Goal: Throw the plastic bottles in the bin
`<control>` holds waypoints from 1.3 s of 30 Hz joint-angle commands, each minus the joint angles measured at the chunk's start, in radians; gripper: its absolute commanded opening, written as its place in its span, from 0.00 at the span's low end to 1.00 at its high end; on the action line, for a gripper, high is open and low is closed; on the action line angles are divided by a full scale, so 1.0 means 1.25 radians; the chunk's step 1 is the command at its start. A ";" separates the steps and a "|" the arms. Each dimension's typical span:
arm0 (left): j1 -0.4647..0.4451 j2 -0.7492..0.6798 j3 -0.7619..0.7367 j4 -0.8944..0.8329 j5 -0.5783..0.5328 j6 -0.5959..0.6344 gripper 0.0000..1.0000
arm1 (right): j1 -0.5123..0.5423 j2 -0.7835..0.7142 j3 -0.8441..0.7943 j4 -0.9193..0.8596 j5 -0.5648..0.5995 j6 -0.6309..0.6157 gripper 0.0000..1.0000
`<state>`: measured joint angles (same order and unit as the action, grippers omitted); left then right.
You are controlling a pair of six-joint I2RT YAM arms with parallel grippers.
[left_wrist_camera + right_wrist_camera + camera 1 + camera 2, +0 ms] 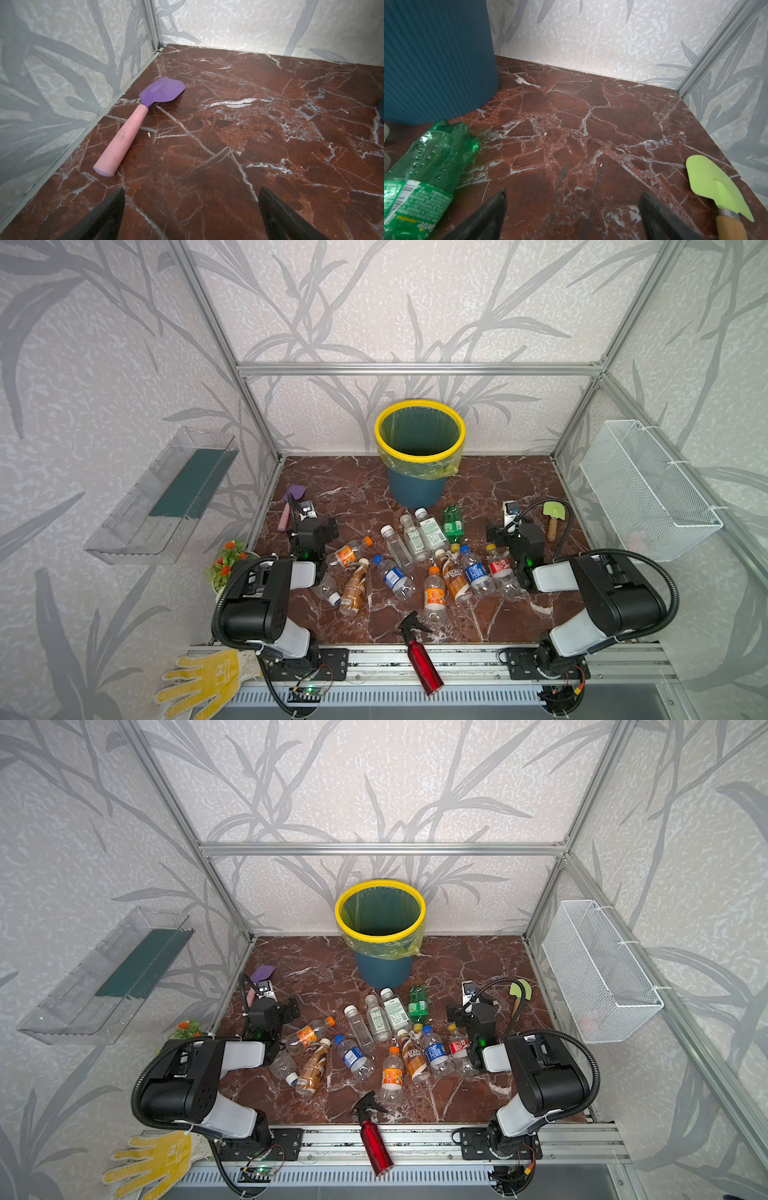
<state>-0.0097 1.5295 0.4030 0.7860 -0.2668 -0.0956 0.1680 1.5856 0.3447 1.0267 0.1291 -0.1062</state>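
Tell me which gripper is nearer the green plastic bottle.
Right. The right gripper hangs open just beside the green plastic bottle; the left gripper is far off, by the pink-handled purple scoop.

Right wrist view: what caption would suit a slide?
Open right claw over the table, green bottle and bin one side, trowel the other.

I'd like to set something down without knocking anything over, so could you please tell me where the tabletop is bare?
The marble tabletop is bare at the back, between the purple trowel and the bin, and between the bin and the green trowel. Smaller patches flank the red spray bottle at the front edge. The middle is crowded with plastic bottles.
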 commanded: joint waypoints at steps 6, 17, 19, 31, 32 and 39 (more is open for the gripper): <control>0.004 -0.008 0.006 0.008 -0.001 0.011 0.99 | -0.018 0.000 0.010 -0.011 -0.027 0.005 0.99; 0.004 -0.008 0.006 0.007 0.001 0.010 0.99 | -0.056 -0.003 0.028 -0.051 -0.096 0.032 0.99; 0.004 -0.007 0.006 0.008 0.002 0.010 0.97 | -0.056 -0.003 0.029 -0.051 -0.095 0.032 0.96; -0.030 -0.209 0.225 -0.449 -0.064 -0.116 0.79 | -0.022 -0.159 0.244 -0.548 -0.031 0.073 0.81; -0.037 -0.218 0.261 -0.500 -0.051 -0.147 0.79 | -0.017 -0.172 0.272 -0.600 -0.052 0.099 0.81; -0.068 -0.281 0.492 -0.848 0.203 -0.166 0.77 | 0.110 -0.170 0.408 -0.852 -0.067 0.159 0.81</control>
<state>-0.0799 1.2270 0.9524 -0.0196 -0.1791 -0.2993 0.2649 1.3506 0.8108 0.2035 0.0673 0.0311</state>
